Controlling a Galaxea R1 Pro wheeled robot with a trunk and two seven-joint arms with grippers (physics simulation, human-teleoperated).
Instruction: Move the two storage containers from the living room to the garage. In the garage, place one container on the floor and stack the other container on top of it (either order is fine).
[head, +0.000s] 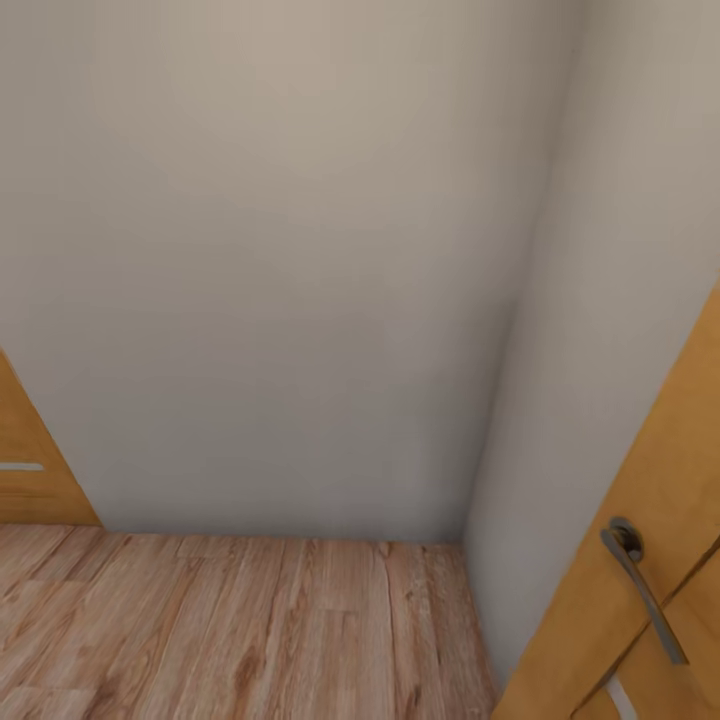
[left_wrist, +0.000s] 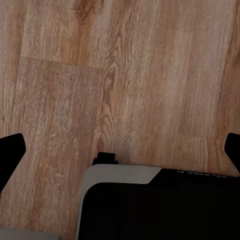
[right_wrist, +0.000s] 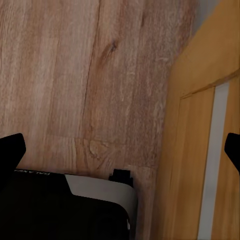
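Below the left hand (left_wrist: 120, 150), whose dark fingertips are sitting far apart at the edges of its wrist view and holding nothing, light wood-plank flooring (left_wrist: 125, 75) is passing, with the robot's own dark and pale base (left_wrist: 150, 205) at the near edge. The right hand (right_wrist: 120, 150) is likewise spread wide and carrying nothing, and close beside it an orange wooden door (right_wrist: 200, 150) with a pale inset strip is standing over the same planks. Ahead, the head camera is facing a blank pale wall corner (head: 500, 350), with a second door leaf (head: 30, 460) at the left and a door with a grey lever handle (head: 640, 590) at the right. Neither storage container is in sight, so I cannot say where they are lying. The risk, as I judge it, is the right side clipping the door or snagging its handle while the robot is turning in this tight corner, or driving on into the wall.
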